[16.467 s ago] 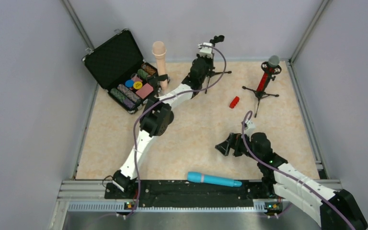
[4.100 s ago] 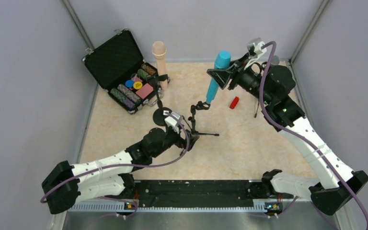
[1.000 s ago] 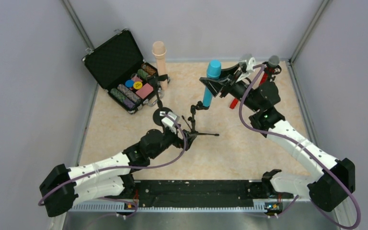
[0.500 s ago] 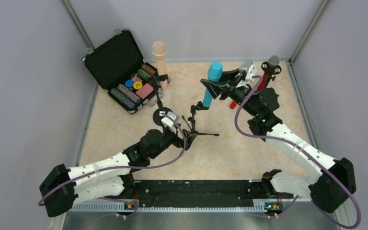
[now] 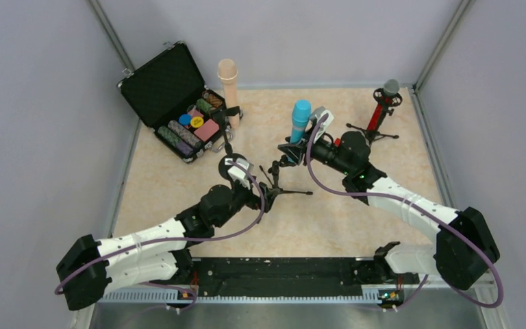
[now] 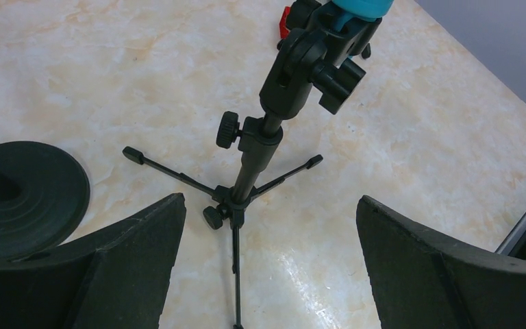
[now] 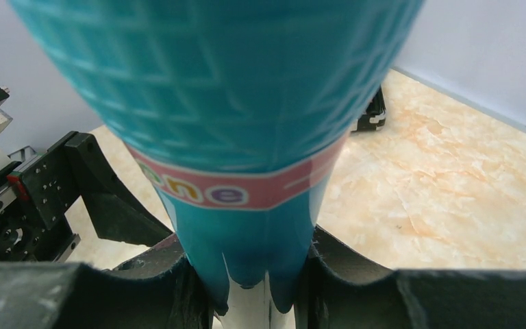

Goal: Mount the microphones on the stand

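Centre frame, the right gripper [image 7: 260,291] pinches the cyan microphone [image 7: 246,103] upright to seat it in the stand [image 6: 264,137]. The left gripper [image 6: 268,219] gapes wide and empty astride its legs.

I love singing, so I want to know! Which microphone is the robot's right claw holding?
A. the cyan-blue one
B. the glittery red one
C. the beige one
A: in the right wrist view, the cyan-blue microphone sits squeezed between the two fingers of the right claw.
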You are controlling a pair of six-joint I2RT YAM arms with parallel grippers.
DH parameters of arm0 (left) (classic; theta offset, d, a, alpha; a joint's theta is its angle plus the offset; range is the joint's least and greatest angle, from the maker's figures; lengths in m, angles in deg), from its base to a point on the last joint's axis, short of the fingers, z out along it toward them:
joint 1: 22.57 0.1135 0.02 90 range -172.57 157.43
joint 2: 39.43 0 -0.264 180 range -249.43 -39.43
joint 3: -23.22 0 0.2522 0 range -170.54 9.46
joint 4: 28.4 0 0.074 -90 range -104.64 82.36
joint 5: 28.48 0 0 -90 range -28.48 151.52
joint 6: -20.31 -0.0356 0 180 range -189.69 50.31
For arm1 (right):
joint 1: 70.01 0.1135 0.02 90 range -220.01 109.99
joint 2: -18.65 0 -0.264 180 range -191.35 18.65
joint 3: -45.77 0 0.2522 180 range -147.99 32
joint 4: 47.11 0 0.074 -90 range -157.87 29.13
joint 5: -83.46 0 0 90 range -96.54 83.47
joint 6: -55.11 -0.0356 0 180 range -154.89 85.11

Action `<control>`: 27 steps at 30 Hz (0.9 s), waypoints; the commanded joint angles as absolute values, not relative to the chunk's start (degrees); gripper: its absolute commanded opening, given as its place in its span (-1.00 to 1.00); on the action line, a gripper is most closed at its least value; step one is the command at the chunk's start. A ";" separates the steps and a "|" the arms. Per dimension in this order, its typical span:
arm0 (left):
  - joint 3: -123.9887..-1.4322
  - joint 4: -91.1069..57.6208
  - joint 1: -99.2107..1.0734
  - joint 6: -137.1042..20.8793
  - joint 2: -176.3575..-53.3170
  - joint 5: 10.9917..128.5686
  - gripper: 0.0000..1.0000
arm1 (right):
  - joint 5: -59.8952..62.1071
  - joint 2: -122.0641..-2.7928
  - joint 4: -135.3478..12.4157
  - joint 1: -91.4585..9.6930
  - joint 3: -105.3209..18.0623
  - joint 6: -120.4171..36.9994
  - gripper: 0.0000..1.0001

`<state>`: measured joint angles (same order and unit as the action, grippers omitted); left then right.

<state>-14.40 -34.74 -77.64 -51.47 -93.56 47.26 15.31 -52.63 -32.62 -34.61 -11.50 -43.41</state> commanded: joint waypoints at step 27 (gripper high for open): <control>-11.45 -41.74 -77.50 -54.92 -91.84 51.77 0.97 | 11.46 -41.02 -38.89 -33.45 -8.61 -50.52 0.27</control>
